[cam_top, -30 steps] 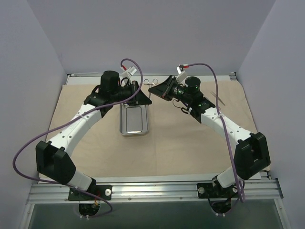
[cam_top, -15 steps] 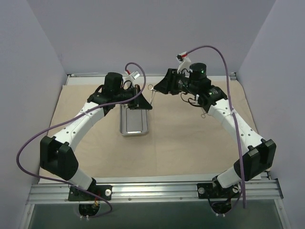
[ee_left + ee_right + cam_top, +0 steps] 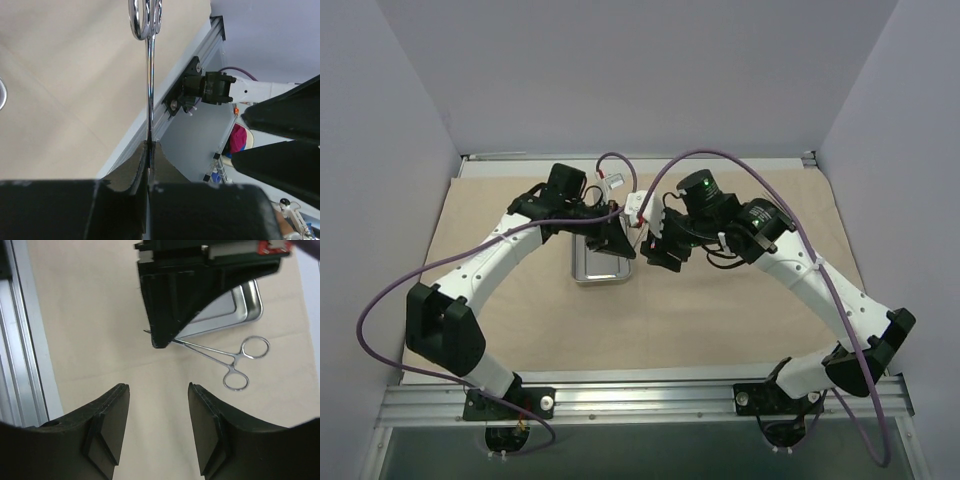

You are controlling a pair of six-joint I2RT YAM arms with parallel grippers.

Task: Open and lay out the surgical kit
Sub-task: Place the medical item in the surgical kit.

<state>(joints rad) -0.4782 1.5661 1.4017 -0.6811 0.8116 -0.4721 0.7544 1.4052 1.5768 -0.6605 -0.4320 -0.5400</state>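
The cloth wrap [image 3: 720, 310] lay spread flat across the frame, with the steel tray [image 3: 592, 270] at centre. The left gripper [image 3: 149, 146] pinched the ringed instrument [image 3: 220, 352] by its tip beside the tray. The right gripper [image 3: 157, 390] gaped wide, empty. I judged this the laying-out step, and the next move called for passing the instrument to the right gripper.

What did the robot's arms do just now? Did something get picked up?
Both hands came back from the far edge of the beige cloth toward the robot. The left hand, now by the steel tray, is shut on the tips of the scissor-like tool, which was at the far edge a second ago. The right hand, open, swung in beside it. The tray and cloth stayed put.
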